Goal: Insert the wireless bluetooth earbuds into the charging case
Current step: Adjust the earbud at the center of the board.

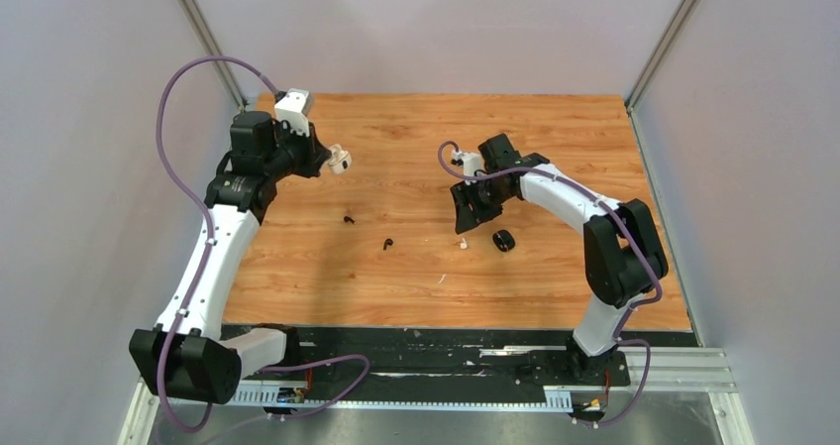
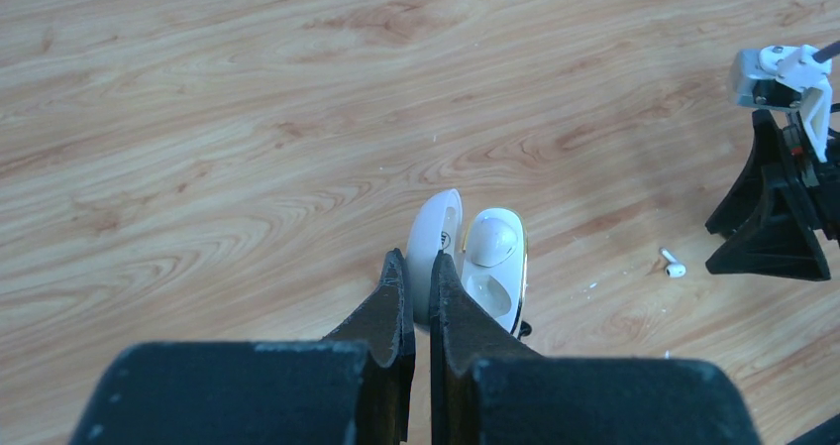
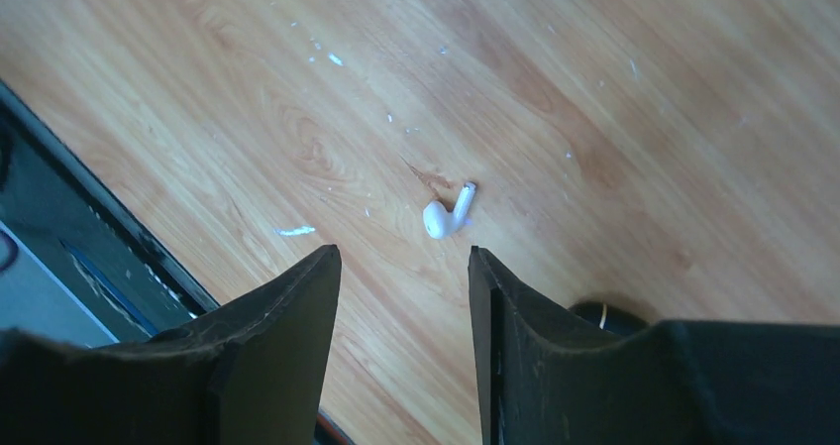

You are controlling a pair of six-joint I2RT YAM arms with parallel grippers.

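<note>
My left gripper [image 1: 332, 163] is shut on the lid of an open white charging case [image 2: 436, 247], held above the table at the back left. The case's base [image 2: 510, 267] holds one white earbud [image 2: 492, 237]; the slot below it is empty. A second white earbud [image 3: 448, 214] lies on the table just ahead of my right gripper [image 3: 403, 257], which is open and empty above it. It also shows in the top view [image 1: 463, 245] and the left wrist view [image 2: 674, 265]. Two black earbuds [image 1: 349, 219] [image 1: 387, 244] lie mid-table.
A black charging case [image 1: 504, 240] lies on the wooden table [image 1: 555, 128] just right of the white earbud; its edge shows behind my right finger [image 3: 604, 316]. The black front rail [image 1: 446, 341] runs along the near edge. Grey walls enclose the table.
</note>
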